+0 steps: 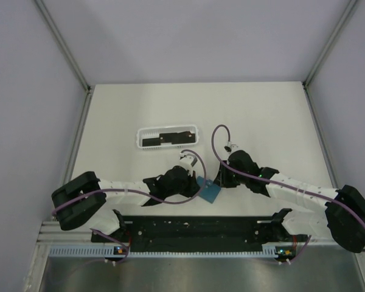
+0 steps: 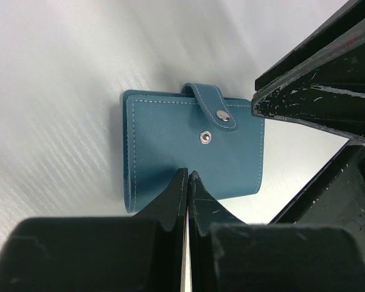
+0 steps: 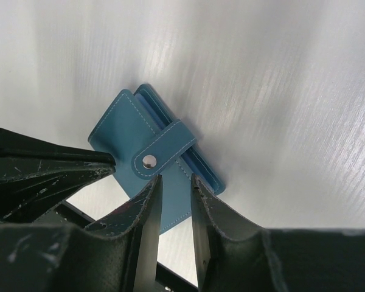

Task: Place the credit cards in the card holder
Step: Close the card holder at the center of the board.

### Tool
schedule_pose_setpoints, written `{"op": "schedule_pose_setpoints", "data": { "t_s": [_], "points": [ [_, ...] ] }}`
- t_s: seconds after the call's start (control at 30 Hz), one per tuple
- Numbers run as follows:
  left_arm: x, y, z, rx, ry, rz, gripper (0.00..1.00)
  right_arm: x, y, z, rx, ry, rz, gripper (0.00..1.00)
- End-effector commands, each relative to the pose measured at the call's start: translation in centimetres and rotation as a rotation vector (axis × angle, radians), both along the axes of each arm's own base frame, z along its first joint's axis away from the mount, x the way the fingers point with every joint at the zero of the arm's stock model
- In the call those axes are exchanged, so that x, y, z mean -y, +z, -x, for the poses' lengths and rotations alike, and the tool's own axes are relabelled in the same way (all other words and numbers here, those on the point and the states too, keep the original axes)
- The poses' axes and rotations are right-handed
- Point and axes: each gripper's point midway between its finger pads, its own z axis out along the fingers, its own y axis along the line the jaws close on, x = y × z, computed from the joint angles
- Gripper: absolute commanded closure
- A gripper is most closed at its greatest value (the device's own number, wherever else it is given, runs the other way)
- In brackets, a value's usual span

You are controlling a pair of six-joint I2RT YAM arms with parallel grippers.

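Observation:
The teal-blue card holder (image 1: 210,194) lies flat on the table between both arms, its strap (image 2: 214,108) unsnapped and loose over the cover. My left gripper (image 2: 188,174) is shut, with its tips over the holder's near edge (image 2: 188,152) and nothing visible between them. My right gripper (image 3: 176,179) stands open above the holder (image 3: 131,131), just below the strap's snap (image 3: 149,160), and grips nothing. The black credit cards (image 1: 164,139) lie in a white basket tray farther back. In the top view, left gripper (image 1: 199,180) and right gripper (image 1: 221,181) flank the holder.
The long white basket tray (image 1: 140,141) sits behind the left arm. The right gripper's fingers (image 2: 316,103) crowd the holder's right side in the left wrist view. A black rail (image 1: 194,230) runs along the table's near edge.

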Motion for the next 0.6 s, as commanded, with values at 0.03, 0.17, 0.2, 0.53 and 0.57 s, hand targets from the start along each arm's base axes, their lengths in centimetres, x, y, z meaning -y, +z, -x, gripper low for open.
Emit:
{"op": "schedule_pose_setpoints", "data": {
  "t_s": [0.03,0.17,0.2,0.53,0.57],
  "points": [
    [0.7,0.8,-0.9,0.022,0.021,0.023,1.0,-1.0,1.2,-0.6,0.054,0.031,-0.036,0.74],
    [0.4,0.1,-0.8,0.011,0.029,0.023,1.0,-1.6,1.3,-0.4,0.052,0.06,-0.05,0.74],
    [0.4,0.0,-0.7,0.01,0.029,0.02,1.0,-1.8,1.3,-0.4,0.051,0.069,-0.057,0.74],
    [0.0,-0.4,-1.0,0.012,0.051,0.007,1.0,-2.5,0.8,-0.5,0.037,0.098,-0.058,0.76],
    [0.0,-0.5,-0.9,0.008,0.053,0.006,1.0,-2.6,0.8,-0.6,0.039,0.098,-0.059,0.76]
  ]
}}
